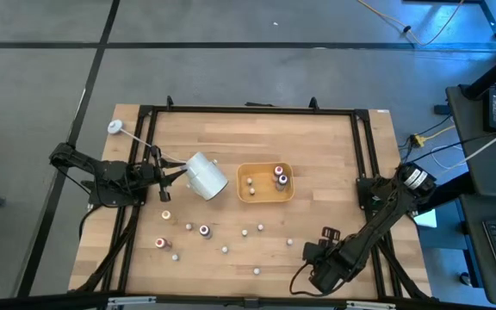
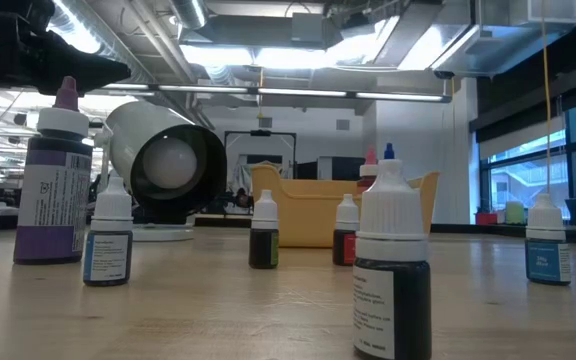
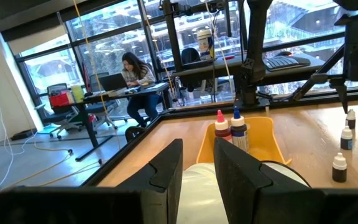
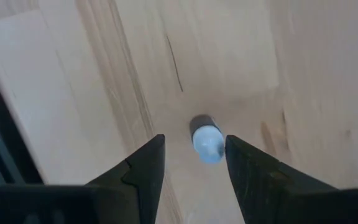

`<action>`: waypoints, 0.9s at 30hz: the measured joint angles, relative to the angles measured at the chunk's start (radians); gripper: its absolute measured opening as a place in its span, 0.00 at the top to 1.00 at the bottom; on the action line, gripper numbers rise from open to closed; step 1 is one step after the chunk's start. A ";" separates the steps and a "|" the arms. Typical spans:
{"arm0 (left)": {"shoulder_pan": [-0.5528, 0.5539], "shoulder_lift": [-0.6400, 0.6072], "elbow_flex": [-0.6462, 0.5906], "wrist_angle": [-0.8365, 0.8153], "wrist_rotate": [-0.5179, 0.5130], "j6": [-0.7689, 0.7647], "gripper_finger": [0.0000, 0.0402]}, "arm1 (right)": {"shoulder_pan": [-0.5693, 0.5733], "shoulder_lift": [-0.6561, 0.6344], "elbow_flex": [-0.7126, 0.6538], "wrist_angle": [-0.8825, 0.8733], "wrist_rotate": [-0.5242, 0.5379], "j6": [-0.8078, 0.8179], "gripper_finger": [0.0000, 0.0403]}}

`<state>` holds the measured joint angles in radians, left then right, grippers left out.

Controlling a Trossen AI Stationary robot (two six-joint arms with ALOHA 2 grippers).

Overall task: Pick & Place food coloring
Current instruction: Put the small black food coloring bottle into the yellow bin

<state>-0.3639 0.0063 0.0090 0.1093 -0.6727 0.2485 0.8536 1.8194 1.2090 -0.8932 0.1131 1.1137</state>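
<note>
Wooden table (image 1: 317, 155) strewn with bottles (image 1: 204, 230); left hand (image 1: 172, 175) at back of lamp head beside tray (image 1: 265, 196) — right hand (image 4: 191, 163) parted, empty.

Across the near half of the table (image 1: 334, 155) we see small food coloring bottles (image 1: 204, 230) standing well apart, with bare wood lanes between them wide enough to pass through. The white lamp's head is raised above the table at the left gripper (image 1: 172, 175), blocking the left approach to the orange tray (image 1: 265, 196), which already holds a few bottles. The far strip of wood behind lamp and tray lies bare.
</note>
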 joint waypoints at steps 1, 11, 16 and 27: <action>0.000 0.000 0.000 0.000 0.000 0.000 0.78 | 0.000 0.000 -0.014 0.019 0.000 0.000 0.58; 0.000 0.000 0.000 0.000 0.000 0.000 0.78 | 0.003 0.000 -0.051 0.066 0.001 -0.001 0.58; 0.000 0.000 0.000 0.000 0.000 0.000 0.78 | 0.003 0.000 -0.051 0.059 0.001 -0.009 0.58; 0.000 0.000 0.000 0.000 -0.015 0.000 0.78 | 0.003 0.000 -0.051 0.065 -0.010 0.000 0.67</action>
<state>-0.3639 0.0063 0.0091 0.1089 -0.6873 0.2489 0.8562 1.8198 1.1576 -0.8281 0.1031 1.1137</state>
